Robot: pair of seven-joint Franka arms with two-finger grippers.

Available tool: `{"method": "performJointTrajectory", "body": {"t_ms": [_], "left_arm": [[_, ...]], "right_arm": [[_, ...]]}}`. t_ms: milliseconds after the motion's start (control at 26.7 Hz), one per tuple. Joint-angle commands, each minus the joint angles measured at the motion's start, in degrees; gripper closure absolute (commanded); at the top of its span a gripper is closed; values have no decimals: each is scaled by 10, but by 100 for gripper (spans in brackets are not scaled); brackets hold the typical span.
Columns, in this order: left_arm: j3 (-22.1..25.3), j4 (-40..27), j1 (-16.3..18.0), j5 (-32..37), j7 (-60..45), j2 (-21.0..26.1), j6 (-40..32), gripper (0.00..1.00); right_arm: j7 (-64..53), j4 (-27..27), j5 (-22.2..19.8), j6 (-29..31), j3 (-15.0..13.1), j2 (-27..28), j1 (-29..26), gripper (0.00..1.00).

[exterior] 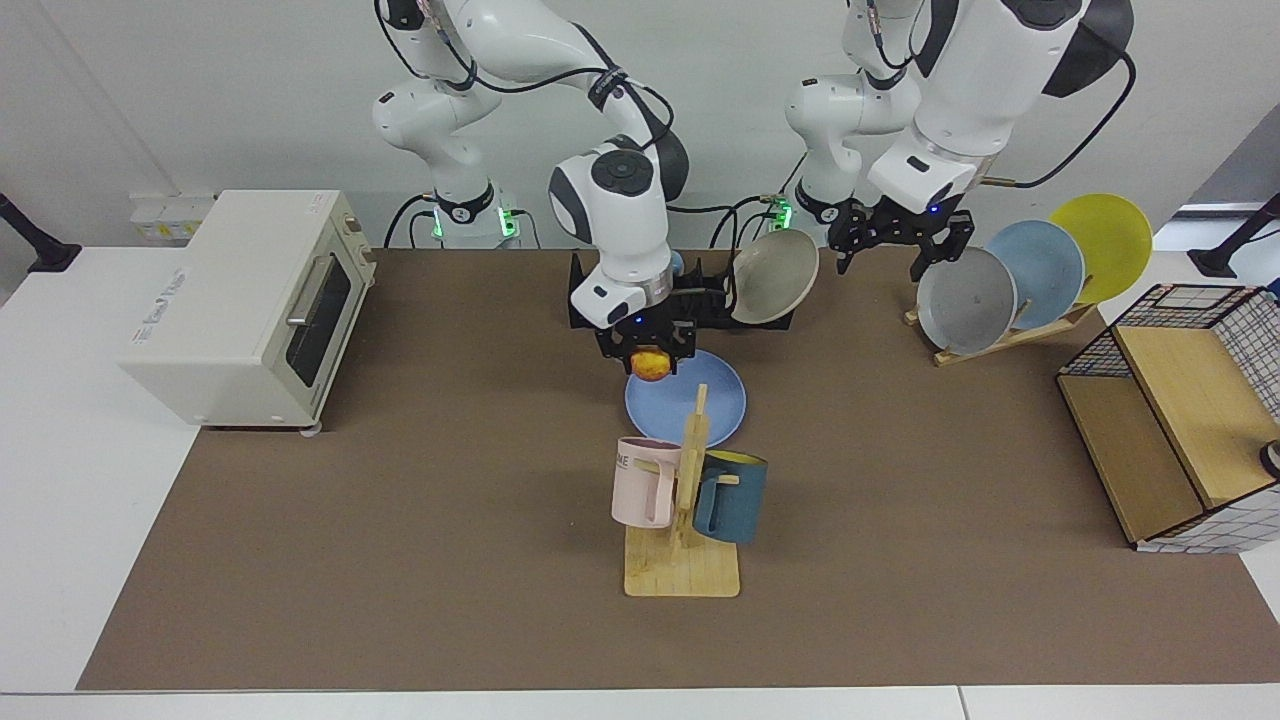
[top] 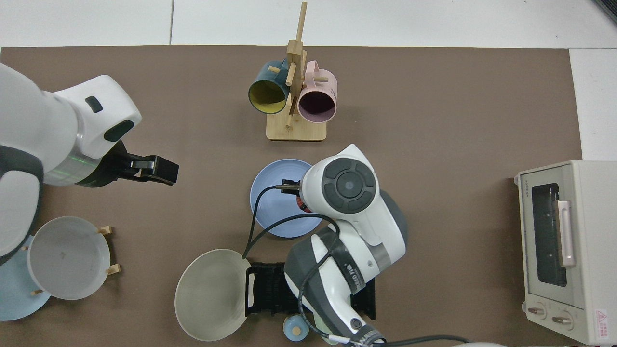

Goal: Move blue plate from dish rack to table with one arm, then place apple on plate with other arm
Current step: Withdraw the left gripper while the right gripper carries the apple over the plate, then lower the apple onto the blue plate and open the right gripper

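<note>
The blue plate (exterior: 700, 405) (top: 272, 205) lies flat on the brown mat of the table (exterior: 400, 560), in front of the black dish rack (exterior: 712, 303) (top: 267, 289). My right gripper (exterior: 648, 356) hangs over the plate, near its middle, shut on the apple (exterior: 651, 365). From above, the right arm's wrist covers the plate's right half, and only a red sliver of the apple (top: 301, 206) shows. My left gripper (exterior: 878, 265) (top: 161, 171) is open and holds nothing. It is raised in front of the rack, off to its right, near the grey plate.
A beige plate (exterior: 775, 275) leans on the dish rack's end. The wooden mug stand (exterior: 685, 500) with two mugs stands just in front of the blue plate. A toaster oven (exterior: 240, 300) sits left. A wooden rack (exterior: 1010, 335) of plates and a wire basket (exterior: 1180, 420) sit right.
</note>
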Motion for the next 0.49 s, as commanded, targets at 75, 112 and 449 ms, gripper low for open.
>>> {"method": "performJointTrajectory", "body": {"t_ms": [75,112,449], "left_arm": [[-4,29,17,11,-6,11,-24,0],[-5,33,17,11,-6,12,-24,0],[-5,37,17,12,-1,13,-29,0]], "right_arm": [[29,-16,6,43,-4,23,21,96],[29,-17,6,47,-4,28,26,93],[62,-20,6,84,-4,53,56,82]]}}
